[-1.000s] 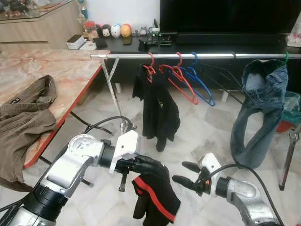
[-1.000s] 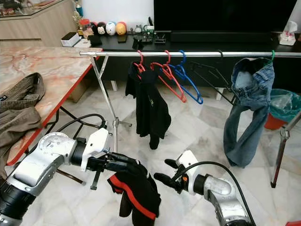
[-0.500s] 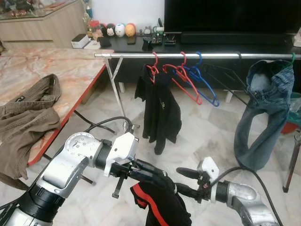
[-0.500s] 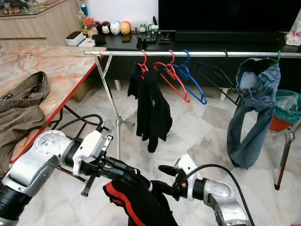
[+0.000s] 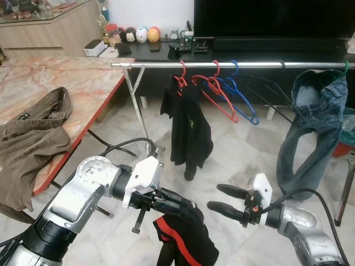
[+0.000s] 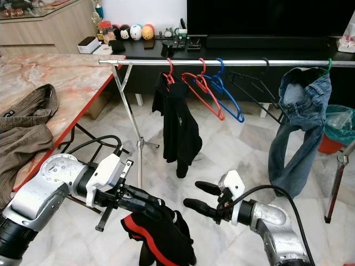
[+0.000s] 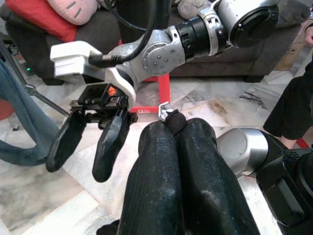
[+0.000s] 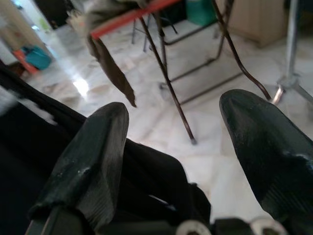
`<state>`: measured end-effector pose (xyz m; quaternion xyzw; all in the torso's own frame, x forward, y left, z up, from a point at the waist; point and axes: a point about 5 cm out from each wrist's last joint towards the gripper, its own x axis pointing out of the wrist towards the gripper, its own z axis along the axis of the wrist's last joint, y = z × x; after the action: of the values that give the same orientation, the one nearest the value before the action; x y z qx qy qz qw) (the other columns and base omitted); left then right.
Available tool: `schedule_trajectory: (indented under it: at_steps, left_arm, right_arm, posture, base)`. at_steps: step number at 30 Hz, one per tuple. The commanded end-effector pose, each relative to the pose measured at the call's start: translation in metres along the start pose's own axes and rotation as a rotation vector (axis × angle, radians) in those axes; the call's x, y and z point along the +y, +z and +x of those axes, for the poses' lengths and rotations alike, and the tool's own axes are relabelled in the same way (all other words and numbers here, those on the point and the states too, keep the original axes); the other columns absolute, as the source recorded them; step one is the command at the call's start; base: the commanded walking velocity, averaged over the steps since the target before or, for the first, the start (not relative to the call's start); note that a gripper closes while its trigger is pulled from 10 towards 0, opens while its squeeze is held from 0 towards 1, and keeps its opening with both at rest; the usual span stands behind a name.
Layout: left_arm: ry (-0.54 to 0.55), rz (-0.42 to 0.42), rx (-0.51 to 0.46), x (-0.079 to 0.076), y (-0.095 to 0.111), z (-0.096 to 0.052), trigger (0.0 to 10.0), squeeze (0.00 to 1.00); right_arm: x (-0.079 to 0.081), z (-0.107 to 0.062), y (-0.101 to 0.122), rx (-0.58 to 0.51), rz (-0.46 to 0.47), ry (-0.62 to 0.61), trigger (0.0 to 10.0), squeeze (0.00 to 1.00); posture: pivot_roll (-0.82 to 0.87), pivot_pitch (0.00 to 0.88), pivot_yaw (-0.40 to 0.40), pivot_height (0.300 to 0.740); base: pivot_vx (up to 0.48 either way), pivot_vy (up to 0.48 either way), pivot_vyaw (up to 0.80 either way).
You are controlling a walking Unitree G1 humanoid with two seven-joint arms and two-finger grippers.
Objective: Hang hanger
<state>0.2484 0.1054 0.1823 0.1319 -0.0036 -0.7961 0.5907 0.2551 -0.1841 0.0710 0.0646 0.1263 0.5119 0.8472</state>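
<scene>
Left eye view, lower centre: the left gripper (image 5: 180, 206) has its fingers clamped on a black garment with a red stripe (image 5: 186, 244), the right gripper (image 5: 222, 198) fingers apart just beside it, so grip firmly before lifting toward the rail (image 5: 233, 65) at upper centre.

table (image 5: 83, 88): brown garment (image 5: 30, 138) | rail (image 5: 233, 65): hangers (image 5: 224, 94), black garment (image 5: 188, 127), jeans (image 5: 310, 127)

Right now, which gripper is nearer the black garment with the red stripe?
Left. The left gripper is shut on the black garment with the red stripe; the right gripper hovers open beside it, apart.
</scene>
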Motion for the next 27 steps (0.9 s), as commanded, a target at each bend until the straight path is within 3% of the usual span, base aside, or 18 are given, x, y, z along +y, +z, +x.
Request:
schedule_trajectory:
  at_steps: [1,14,19,27]
  left_arm:
    - [-0.018,0.006,0.015,-0.002,0.0,-0.002,10.0,0.0]
    - [-0.001,0.001,0.026,0.001,-0.003,0.0,10.0,0.0]
    - [0.013,-0.002,0.028,0.003,-0.005,0.001,10.0,0.0]
    - [0.015,-0.001,0.023,0.003,-0.006,0.003,10.0,0.0]
  right_arm:
    - [0.007,0.006,0.004,-0.026,-0.005,0.06,10.0,0.0]
    - [0.02,0.012,0.002,-0.039,0.048,0.153,10.0,0.0]
    - [0.022,0.005,0.012,-0.086,0.036,0.163,10.0,0.0]
    - [0.029,-0.006,0.014,-0.048,0.017,0.181,10.0,0.0]
  posture:
    - [0.06,0.027,0.095,0.74]
    - [0.06,0.026,0.095,0.74]
    - [0.06,0.027,0.096,0.74]
    - [0.05,0.03,0.096,0.74]
  base:
    - [0.0,0.0,0.0]
    - [0.0,0.0,0.0]
    - [0.0,0.0,0.0]
    - [0.0,0.0,0.0]
